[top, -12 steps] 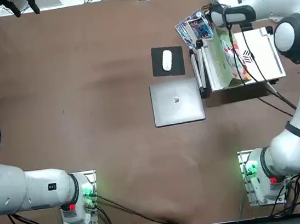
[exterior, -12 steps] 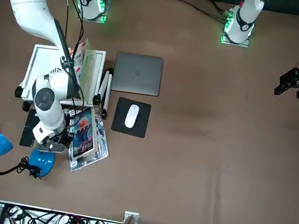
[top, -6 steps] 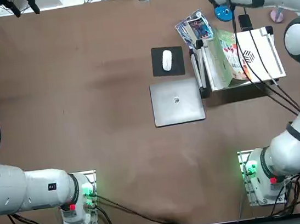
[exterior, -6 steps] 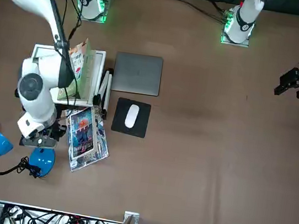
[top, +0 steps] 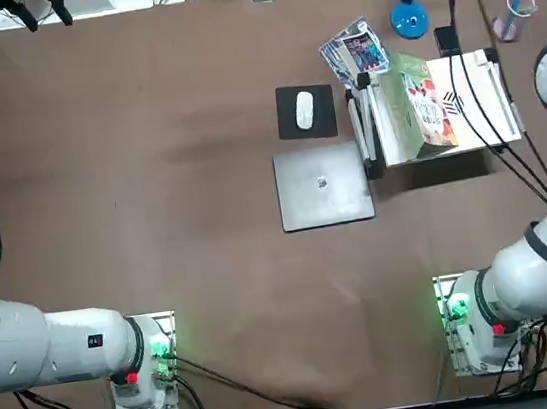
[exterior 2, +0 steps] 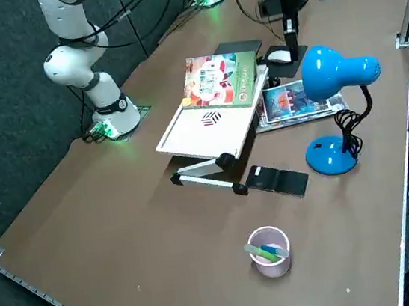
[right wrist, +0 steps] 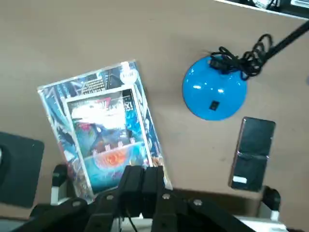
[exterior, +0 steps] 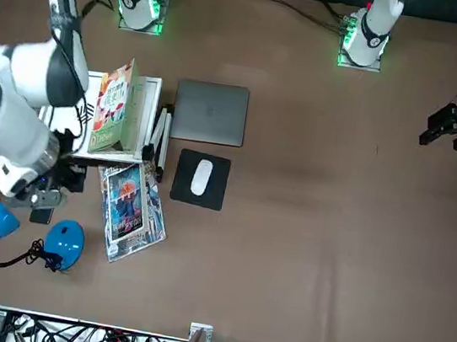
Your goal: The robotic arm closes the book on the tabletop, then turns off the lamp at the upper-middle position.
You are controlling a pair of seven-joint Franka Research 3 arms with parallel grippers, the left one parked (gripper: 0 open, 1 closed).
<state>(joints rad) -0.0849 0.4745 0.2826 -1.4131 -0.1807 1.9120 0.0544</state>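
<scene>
The lamp (exterior: 65, 245) has a blue round base, which stands just beside the glossy picture booklet (exterior: 131, 212); the two are not touching.

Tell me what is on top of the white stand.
The green-covered book rests on the white stand, beside a striped black logo. Whatever the book covers is hidden. The right gripper hovers near the lamp.
</scene>
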